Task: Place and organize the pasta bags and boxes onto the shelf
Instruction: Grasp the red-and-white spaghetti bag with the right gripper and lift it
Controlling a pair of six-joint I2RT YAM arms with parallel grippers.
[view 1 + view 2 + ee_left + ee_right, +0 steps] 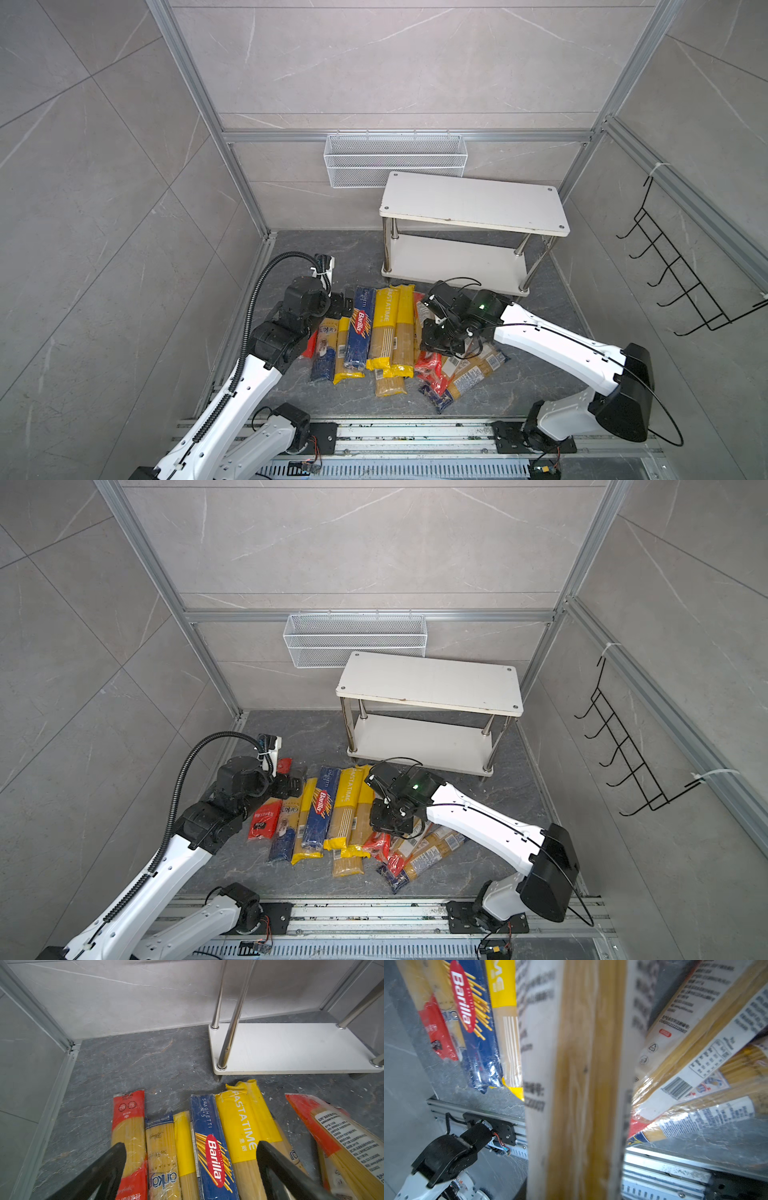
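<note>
Labels up on the dark floor [316, 253]: the blue Barilla box [214, 1157] reads SPAGHETTI N°5, the yellow PASTATIME bag [243, 1124] lies touching it, and the anko bag [162, 1159] sits two packs over. Above that row the left gripper [191, 1146] hovers low, fingers spread wide, arm stretched forward. From the right, wrist bent down, the right gripper [432, 338] is clamped on a white-labelled bag [577, 1084], its Chinese print blurred. The shelf [473, 203] stands just behind the pile.
</note>
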